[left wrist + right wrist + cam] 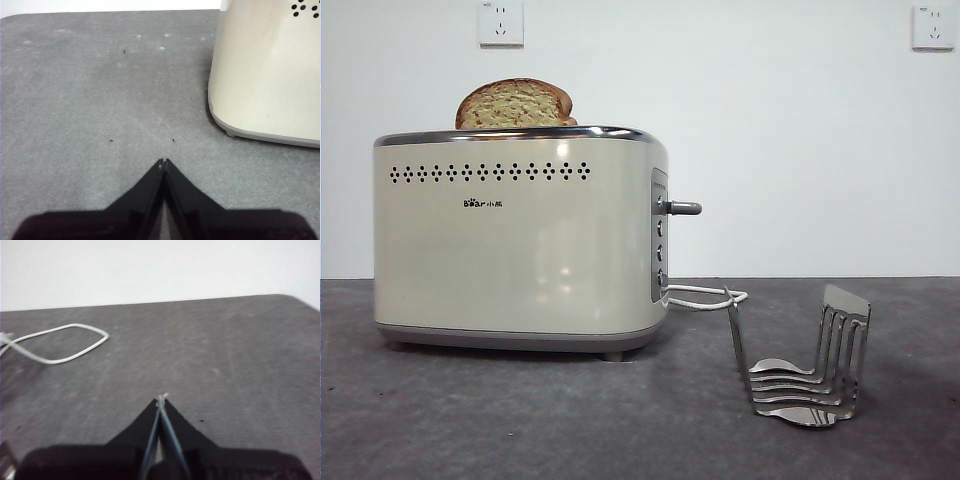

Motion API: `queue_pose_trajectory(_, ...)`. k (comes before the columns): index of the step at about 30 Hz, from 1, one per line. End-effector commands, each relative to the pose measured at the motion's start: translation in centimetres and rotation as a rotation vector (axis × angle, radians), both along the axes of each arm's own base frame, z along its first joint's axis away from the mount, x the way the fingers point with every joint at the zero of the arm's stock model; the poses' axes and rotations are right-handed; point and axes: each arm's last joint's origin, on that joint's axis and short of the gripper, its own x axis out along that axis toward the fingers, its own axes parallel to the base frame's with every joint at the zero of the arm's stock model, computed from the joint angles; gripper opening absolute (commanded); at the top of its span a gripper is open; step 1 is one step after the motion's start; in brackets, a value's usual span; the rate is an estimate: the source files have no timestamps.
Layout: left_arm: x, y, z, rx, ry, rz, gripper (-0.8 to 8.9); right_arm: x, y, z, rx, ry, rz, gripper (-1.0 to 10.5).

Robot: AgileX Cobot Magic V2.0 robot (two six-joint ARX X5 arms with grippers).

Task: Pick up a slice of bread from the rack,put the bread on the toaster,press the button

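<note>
Table [520, 420]: 1, dark grey, mottled, carries everything. White wall behind w/ 2 sockets [501, 22], one near each top corner of front view.

Toaster [520, 240]: 1, cream box, chrome top rim, row of dot holes, small dark logo. Stands left of centre in front view.

Slice of bread [516, 104]: 1, upright in the toaster's top, only its rounded upper part showing above the rim, brown crust, tan crumb.

Rack [812, 360]: 1, silver wire, no bread in it, on table right of toaster and well apart from it.

Cord [705, 297]: 1, white, loops on table from behind toaster's control end, between toaster and rack.

Button [682, 208]: 1 silver lever knob, sticks out sideways from the narrow control panel, sitting high on the panel. Below it a few small dark round buttons; exact count not clear.

Grippers: 2. Left gripper [164, 161] jaws closed tip to tip, holding nothing, over bare table just beside toaster's lower corner. Right gripper [162, 399] jaws pressed together too, nothing held, over bare table w/ cord loop ahead.

View diffs: front view shows bread, button, rack, sockets but neither arm. Left wrist shows only a toaster corner w/ a few dot holes + foot. Right wrist shows cord, no toaster; sliver of metal at frame corner, can't tell what.
</note>
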Motion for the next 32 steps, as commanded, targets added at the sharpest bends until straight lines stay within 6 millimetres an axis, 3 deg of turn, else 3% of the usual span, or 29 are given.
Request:
queue_pose_trajectory(1, 0.0, 0.0, -0.3, 0.005, 0.006, -0.003, -0.03, 0.0, 0.0, -0.6, -0.001, 0.002, 0.023, 0.0)
queue_pose_trajectory(6, 0.0, 0.0, -0.3, 0.005, 0.005, -0.003, -0.03, 0.2, 0.1, -2.1, 0.0, 0.043, 0.026, 0.0)
queue_pose_trajectory(32, 0.0, 0.0, -0.3, 0.005, 0.006, -0.003, -0.03, 0.2, 0.0, -2.1, -0.063, 0.042, 0.032, 0.0)
